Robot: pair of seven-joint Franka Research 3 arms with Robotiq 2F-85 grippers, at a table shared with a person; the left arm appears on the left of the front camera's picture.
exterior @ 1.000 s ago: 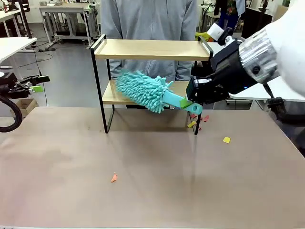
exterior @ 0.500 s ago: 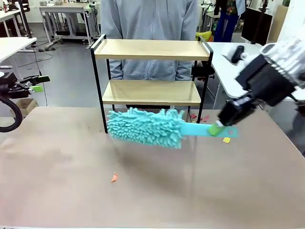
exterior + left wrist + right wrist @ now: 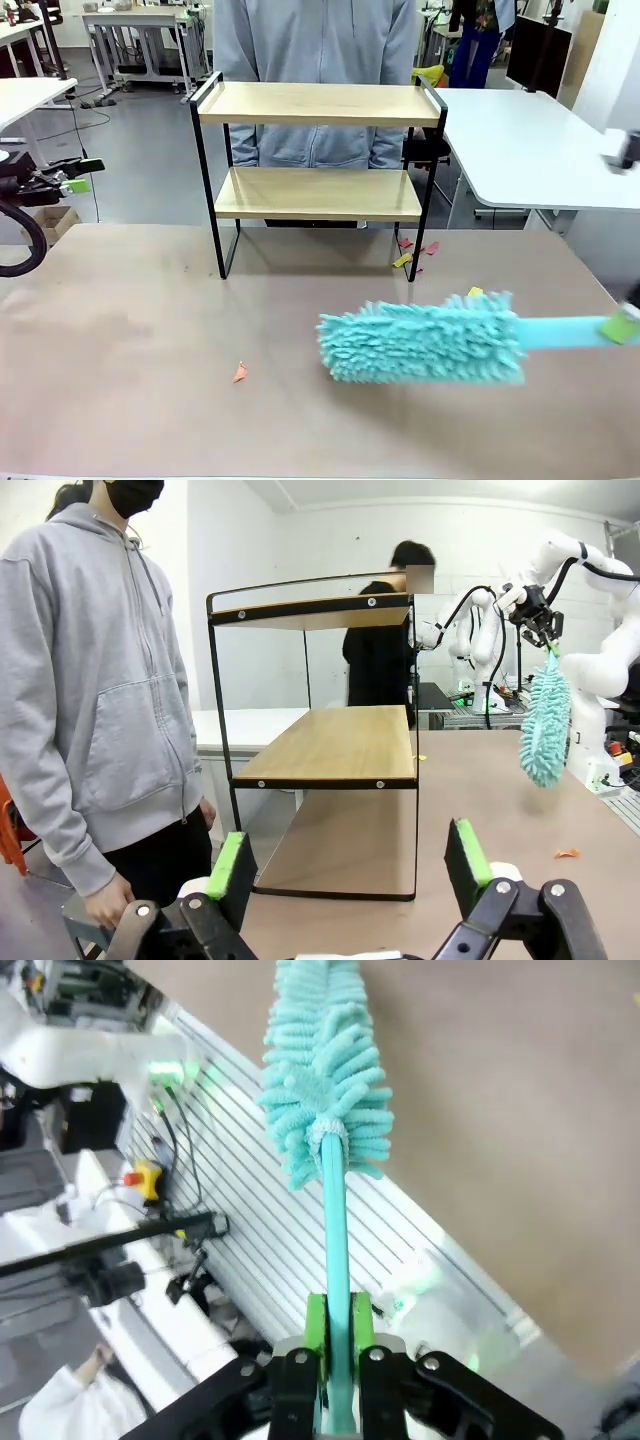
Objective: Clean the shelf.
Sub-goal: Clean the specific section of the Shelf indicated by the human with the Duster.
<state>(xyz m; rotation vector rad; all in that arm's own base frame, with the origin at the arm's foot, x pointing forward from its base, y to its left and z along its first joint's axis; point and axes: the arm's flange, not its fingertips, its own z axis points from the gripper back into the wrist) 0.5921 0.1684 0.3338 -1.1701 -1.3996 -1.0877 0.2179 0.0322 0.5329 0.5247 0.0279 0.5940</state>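
Teal duster [image 3: 425, 340] hovers low over the tabletop [image 3: 130, 330], right of centre, its handle pinched tight in the right gripper's [image 3: 335, 1332] fingers at the right edge. The shelf [image 3: 318, 105] stands centre, at the far edge. Paper scraps [image 3: 405, 258] lie by its right foot, with open tabletop nearer. The left gripper [image 3: 350, 862] waits beyond the left edge, fingers spread wide.

Duster handle [image 3: 565, 332] cut off at right edge, table scraps [image 3: 240, 372] — too small to identify
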